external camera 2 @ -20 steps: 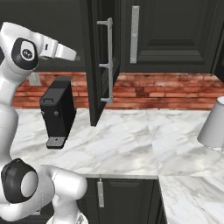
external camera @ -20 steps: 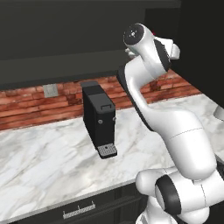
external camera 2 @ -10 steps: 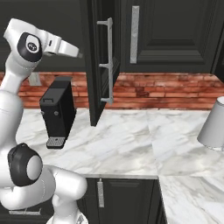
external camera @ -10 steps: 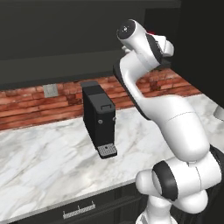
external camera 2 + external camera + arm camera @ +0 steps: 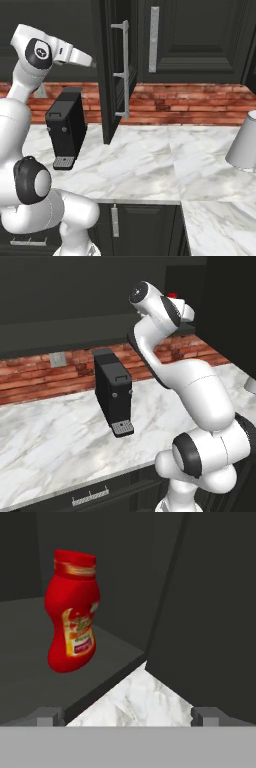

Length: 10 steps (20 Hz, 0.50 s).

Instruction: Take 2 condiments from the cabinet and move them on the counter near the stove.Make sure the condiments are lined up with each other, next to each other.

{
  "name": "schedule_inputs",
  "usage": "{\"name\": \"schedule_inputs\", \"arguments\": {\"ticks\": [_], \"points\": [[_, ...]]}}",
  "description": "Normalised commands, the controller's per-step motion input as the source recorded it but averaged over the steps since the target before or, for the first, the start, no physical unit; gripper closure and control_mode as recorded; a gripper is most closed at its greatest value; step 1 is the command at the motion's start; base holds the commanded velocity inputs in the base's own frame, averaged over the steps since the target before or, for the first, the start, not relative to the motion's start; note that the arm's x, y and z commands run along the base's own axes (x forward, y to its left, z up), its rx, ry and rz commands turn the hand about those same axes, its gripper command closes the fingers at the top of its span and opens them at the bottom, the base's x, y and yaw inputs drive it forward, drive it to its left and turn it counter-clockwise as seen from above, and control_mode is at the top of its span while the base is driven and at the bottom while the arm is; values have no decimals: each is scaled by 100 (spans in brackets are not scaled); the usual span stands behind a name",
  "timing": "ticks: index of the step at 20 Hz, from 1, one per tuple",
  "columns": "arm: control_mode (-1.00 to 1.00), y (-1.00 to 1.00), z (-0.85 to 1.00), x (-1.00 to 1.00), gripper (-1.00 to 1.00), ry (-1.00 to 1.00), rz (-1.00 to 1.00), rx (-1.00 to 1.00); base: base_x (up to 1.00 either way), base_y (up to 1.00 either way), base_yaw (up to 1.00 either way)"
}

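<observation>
Gripper with fingertips spread wide apart, nothing between them, aimed into the open cabinet. Red bottle stands on the cabinet shelf, ahead and left of the fingers in the hand view, leaning in that tilted view, apart from both tips. Its red cap just peeks past the wrist in the left base view. Cabinet side panel rises close on the right; a wedge of marble counter shows below the shelf edge. Arm reaches up high toward the cabinet, above the counter. Black coffee machine sits on the counter against the brick backsplash. Open cabinet door hangs right of the arm. A grey upturned vessel stands far right on the counter.
</observation>
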Motion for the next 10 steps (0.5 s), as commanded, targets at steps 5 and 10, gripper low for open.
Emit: {"name": "schedule_inputs", "arguments": {"ticks": [5,10], "points": [[-100,-2,0,11,-100,1,-3,0,0,0,0],[-100,-1,0,19,-100,0,-2,0,0,0,0]]}}
